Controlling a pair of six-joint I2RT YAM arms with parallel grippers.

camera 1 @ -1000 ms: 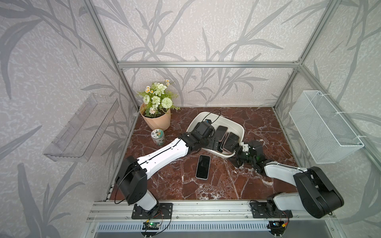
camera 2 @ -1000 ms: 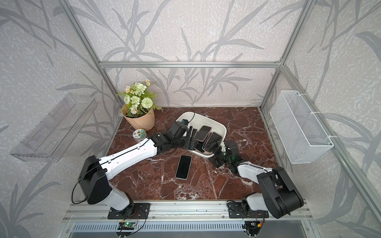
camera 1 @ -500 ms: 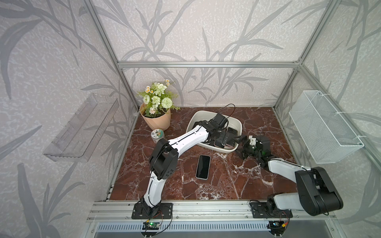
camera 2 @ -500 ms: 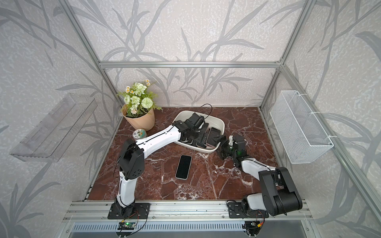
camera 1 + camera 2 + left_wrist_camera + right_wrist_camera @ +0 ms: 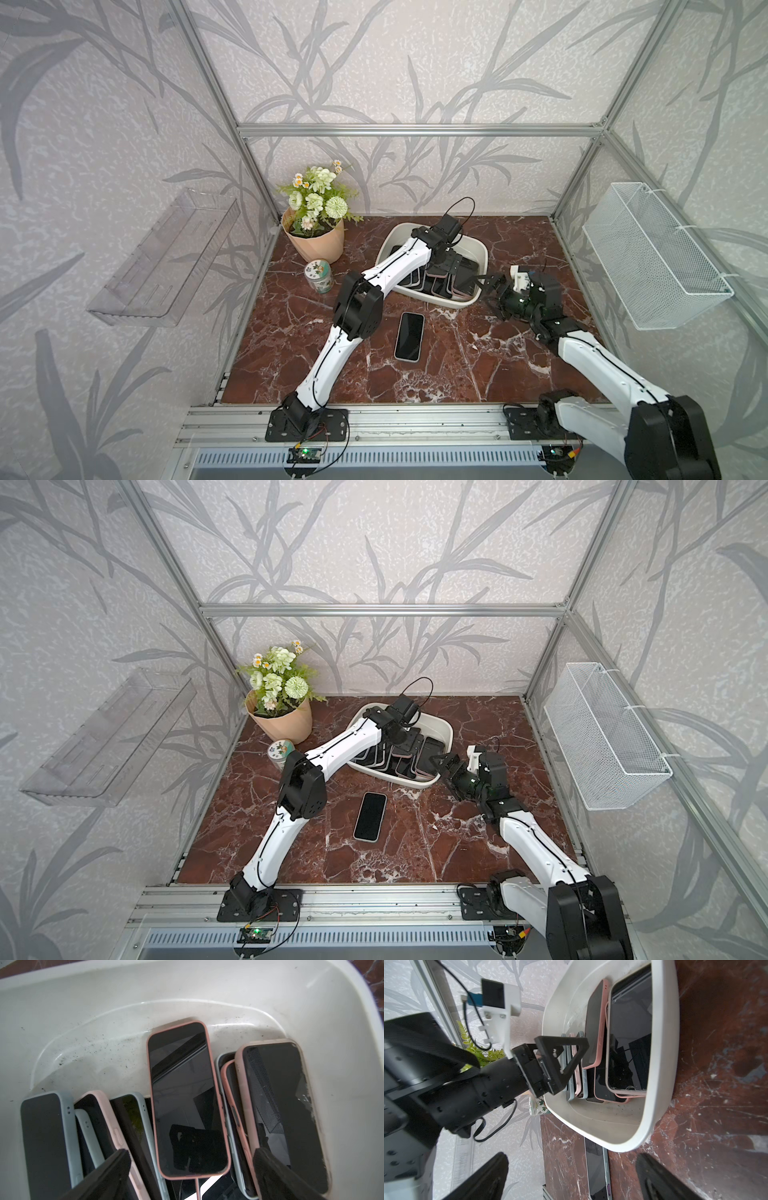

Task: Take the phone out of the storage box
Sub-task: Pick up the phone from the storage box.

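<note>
The left gripper (image 5: pixel 189 1159) hangs spread wide inside the storage box (image 5: pixel 104 991). Its jaws straddle the near end of a pink-cased phone (image 5: pixel 187 1095) lying directly beneath, without pinching it. The right gripper (image 5: pixel 571 1167), also spread, hovers just outside the box's rim, holding nothing.

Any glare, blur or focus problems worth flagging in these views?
Top views: even, soft light, no harsh shadows. Left wrist view: pink-cased phone sharp, its screen mirroring surroundings. Right wrist view: storage box sharp, nearby left arm soft.
</note>
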